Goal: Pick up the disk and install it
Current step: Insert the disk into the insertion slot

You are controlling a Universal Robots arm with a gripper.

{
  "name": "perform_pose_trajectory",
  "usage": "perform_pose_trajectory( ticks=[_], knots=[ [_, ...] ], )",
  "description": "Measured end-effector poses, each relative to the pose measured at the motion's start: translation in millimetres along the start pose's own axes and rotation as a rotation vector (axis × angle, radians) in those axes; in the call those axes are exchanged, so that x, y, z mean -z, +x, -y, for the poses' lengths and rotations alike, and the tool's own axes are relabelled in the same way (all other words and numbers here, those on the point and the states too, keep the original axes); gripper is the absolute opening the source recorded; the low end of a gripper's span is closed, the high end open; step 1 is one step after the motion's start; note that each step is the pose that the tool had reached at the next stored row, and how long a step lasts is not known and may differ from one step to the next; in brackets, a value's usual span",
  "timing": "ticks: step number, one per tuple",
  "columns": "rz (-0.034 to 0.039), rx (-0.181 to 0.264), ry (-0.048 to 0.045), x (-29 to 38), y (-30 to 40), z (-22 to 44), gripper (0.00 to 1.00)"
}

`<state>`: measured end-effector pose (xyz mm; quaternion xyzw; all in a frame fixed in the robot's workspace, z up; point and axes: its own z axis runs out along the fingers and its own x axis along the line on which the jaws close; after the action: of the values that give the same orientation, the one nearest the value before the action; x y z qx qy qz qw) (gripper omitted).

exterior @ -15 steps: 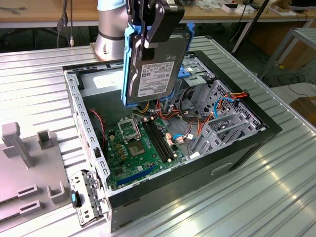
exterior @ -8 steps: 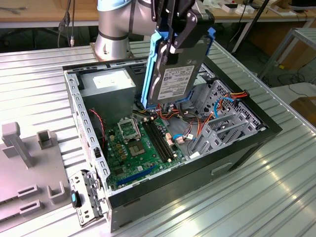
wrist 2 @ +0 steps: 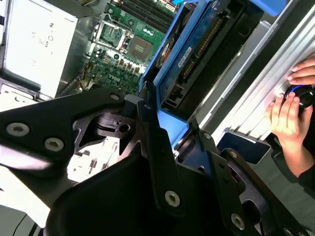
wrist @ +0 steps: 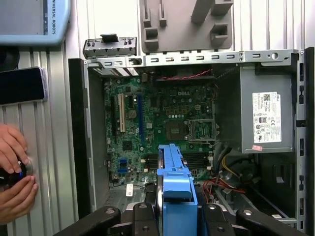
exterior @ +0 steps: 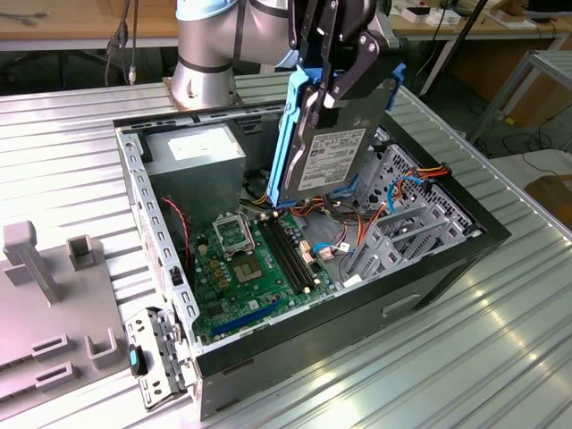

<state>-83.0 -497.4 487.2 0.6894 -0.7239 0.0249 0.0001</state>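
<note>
Hanging on edge above the computer case (exterior: 295, 338), the disk (exterior: 329, 156), clamped in the gripper (exterior: 332, 88), looks to need squaring with the drive bay (exterior: 418, 219), clear of cables (exterior: 433, 170).

You have one arm (exterior: 210, 45) carrying one pincer (exterior: 338, 88), and in its grip one disk (exterior: 326, 147). On the surface (exterior: 500, 357) you can count one open computer case (exterior: 429, 286). Inside it there is one motherboard (exterior: 241, 273), one processor socket (exterior: 234, 234) and one silver power supply (exterior: 192, 154). Beside the case you have one grey fixture plate (exterior: 36, 331) and one metal bracket (exterior: 152, 357) with a single blue tab. In the first wrist view you can count two hands (wrist: 12, 147) and one dark phone (wrist: 22, 84).
</note>
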Motion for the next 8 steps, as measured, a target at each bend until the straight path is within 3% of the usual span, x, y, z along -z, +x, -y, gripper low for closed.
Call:
perform_pose_trajectory(
  ticks=[4,8],
  knots=[
    [-0.0001,0.0,0.0,0.0,0.5,0.2,0.37],
    [0.0,0.0,-0.0009,-0.7,13.2,5.9,0.37]
  ],
)
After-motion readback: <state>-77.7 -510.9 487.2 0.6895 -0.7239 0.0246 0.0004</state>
